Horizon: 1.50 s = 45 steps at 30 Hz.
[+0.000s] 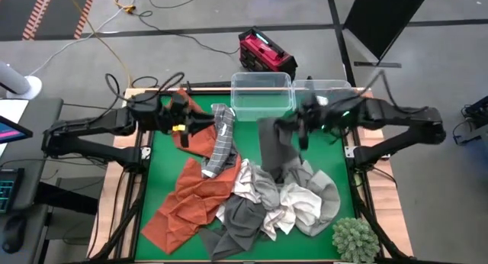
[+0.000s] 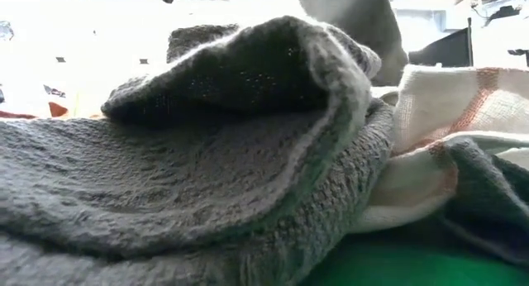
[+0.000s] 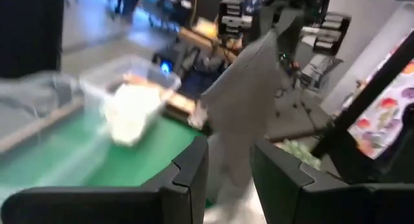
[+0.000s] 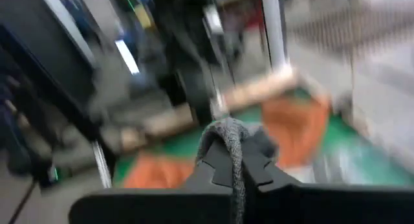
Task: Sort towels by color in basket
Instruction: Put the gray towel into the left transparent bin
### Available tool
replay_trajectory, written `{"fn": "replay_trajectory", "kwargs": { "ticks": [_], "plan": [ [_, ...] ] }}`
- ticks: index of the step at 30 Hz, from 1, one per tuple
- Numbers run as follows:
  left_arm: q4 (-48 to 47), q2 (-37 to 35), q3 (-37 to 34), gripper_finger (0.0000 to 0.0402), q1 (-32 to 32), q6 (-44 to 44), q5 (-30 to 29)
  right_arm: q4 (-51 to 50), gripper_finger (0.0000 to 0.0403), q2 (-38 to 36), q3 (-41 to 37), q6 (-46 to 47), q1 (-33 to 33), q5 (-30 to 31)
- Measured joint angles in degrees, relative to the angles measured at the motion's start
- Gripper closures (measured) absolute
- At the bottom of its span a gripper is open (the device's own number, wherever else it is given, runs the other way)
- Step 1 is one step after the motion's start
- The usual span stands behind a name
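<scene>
The right tool (image 1: 291, 128) is clenched on a dark grey towel (image 1: 273, 149), which hangs above the towel pile (image 1: 259, 199) on the green table (image 1: 164, 169). The left tool (image 1: 183, 127), partly parted, is held over the rust-orange towel (image 1: 191, 191).

Grey floor (image 1: 191, 20) with cables, red case (image 1: 265, 52) behind table.
</scene>
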Motion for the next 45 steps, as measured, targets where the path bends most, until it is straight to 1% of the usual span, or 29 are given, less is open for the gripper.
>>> {"fn": "replay_trajectory", "kwargs": {
  "ticks": [3, 6, 8, 11, 13, 20, 27, 28, 29, 31, 33, 35, 37, 39, 42, 45],
  "plan": [
    [0.37, 1.71, 4.73, 0.0294, 0.47, 3.0, -1.91, 8.79, 0.0386, 0.13, 1.85, -7.07, -2.44, -0.72],
    [0.05, 2.55, 7.83, 0.0294, 1.09, 4.59, -3.76, 14.98, 0.0386, 2.1, 5.07, -13.54, -5.44, -2.09],
    [-0.96, 2.54, 9.04, 0.0294, 1.54, 5.06, -4.51, 19.18, 0.0386, 4.17, 7.67, -17.22, -7.56, -3.48],
    [-0.94, 1.98, 9.42, 0.0294, 2.06, 4.96, -4.98, 26.59, 0.0386, 7.65, 12.71, -21.39, -10.88, -7.2],
    [-1.33, 1.68, 9.4, 0.0294, 2.35, 4.58, -4.99, 30.41, 0.0387, 10.27, 17.08, -23.17, -12.74, -9.22],
    [-4.93, 1.03, 9.4, 0.0294, 2.36, 3.19, -4.96, 35.55, 0.0386, 19.94, 35.69, -30.37, -16.96, -16.95],
    [-5.13, 1.01, 9.4, 0.0294, 2.36, 2.79, -4.96, 37.9, 0.0386, 29.56, 55.32, -31.95, -20.07, -23.11],
    [-5.2, 1.01, 9.4, 0.0294, 2.36, 2.79, -5.06, 40.3, 0.0385, 30.41, 55.59, -32.21, -20.43, -23.61],
    [-5.2, 1.01, 9.4, 0.0294, 2.36, 2.76, -5.29, 46.49, 0.0385, 30.39, 53.92, -32.88, -20.81, -24.01],
    [-5.28, 0.99, 9.4, 0.0294, 2.34, 2.75, -5.54, 54.07, 0.0385, 30.42, 52.2, -33.27, -22.01, -24.41],
    [-5.64, 0.99, 9.4, 0.0294, 2.36, 2.65, -5.75, 58.71, 0.0384, 30.94, 52.49, -32.59, -23.31, -24.46],
    [-5.86, 1.02, 9.4, 0.0294, 2.36, 2.65, -6.25, 60.16, 0.0384, 30.87, 53.01, -30.32, -25.17, -24.41],
    [-5.77, 1.4, 9.4, 0.0294, 2.34, 2.36, -7.18, 59.92, 0.0384, 30.74, 53.07, -27.22, -26.6, -24.39],
    [-5.29, 2.49, 9.4, 0.0294, 2.35, 1.76, -9.5, 57.0, 0.0384, 30.74, 53.07, -23.68, -27.54, -24.4],
    [-2.16, 6.02, 9.4, 0.0294, 2.38, 4.23, -11.08, 48.45, 0.0384, 30.77, 52.96, -21.35, -28.42, -24.45],
    [3.99, 10.56, 9.4, 0.0292, 2.36, 7.83, -11.04, 41.64, 0.0384, 30.96, 52.94, -21.58, -28.42, -24.43]
  ]
}}
